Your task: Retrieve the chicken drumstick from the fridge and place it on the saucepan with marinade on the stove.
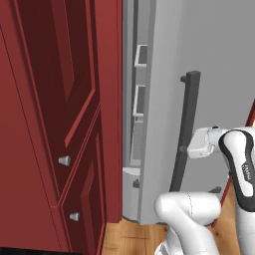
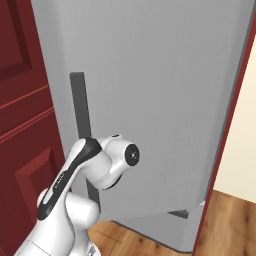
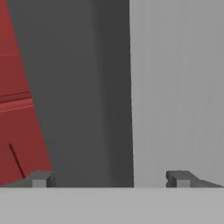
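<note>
The grey fridge (image 1: 214, 50) stands with its door (image 2: 160, 75) swung partly out, and through the gap grey inner shelves (image 1: 141, 99) show. My gripper (image 1: 183, 148) is at the long dark bar handle (image 1: 188, 124), about halfway up it. In the hand view the handle (image 3: 87, 87) lies between my two fingertips (image 3: 41, 179), which stand wide apart and do not touch it, so the gripper (image 3: 110, 179) is open and holds nothing. In the right base view my arm covers the middle of the handle (image 2: 80, 110). The chicken drumstick, saucepan, marinade and stove are out of view.
Tall dark red cabinets (image 1: 50, 124) with small grey knobs (image 1: 64, 160) stand close on the fridge's left. A dark red panel edge (image 2: 235, 125) runs along the door's right side, with a cream wall beyond. Wooden floor (image 1: 129, 236) lies below.
</note>
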Controlling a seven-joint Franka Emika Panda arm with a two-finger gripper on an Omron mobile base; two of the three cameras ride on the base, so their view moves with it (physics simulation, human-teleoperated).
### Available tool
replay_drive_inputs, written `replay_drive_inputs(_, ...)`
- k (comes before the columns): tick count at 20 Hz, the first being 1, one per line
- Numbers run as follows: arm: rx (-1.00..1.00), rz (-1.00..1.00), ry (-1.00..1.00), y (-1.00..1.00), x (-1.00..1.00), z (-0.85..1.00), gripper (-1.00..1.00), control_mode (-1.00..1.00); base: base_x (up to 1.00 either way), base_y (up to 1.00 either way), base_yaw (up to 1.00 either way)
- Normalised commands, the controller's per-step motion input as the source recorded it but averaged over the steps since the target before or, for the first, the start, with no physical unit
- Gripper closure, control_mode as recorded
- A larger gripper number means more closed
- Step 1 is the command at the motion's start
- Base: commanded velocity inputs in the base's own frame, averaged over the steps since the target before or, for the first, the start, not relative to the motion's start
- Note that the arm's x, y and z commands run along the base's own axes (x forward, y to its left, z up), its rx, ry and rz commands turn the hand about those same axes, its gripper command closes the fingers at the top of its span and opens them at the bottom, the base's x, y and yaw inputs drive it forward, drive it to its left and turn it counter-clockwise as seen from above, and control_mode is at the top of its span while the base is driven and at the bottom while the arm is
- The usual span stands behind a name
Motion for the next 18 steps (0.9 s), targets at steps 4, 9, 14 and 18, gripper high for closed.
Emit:
replay_drive_inputs(4,0.0,0.08,-0.12,-0.16,-0.18,0.12,-1.0,-1.0,0.0,0.0,0.0)
replay_drive_inputs(9,-0.01,0.01,-0.04,-0.04,-0.19,0.15,-1.0,-1.0,0.0,0.0,0.0)
replay_drive_inputs(14,-0.1,-0.08,0.01,0.03,-0.2,0.32,-1.0,-1.0,0.0,0.0,0.0)
replay_drive_inputs(18,-0.02,-0.05,0.0,0.0,-0.17,0.02,-1.0,-1.0,0.0,0.0,0.0)
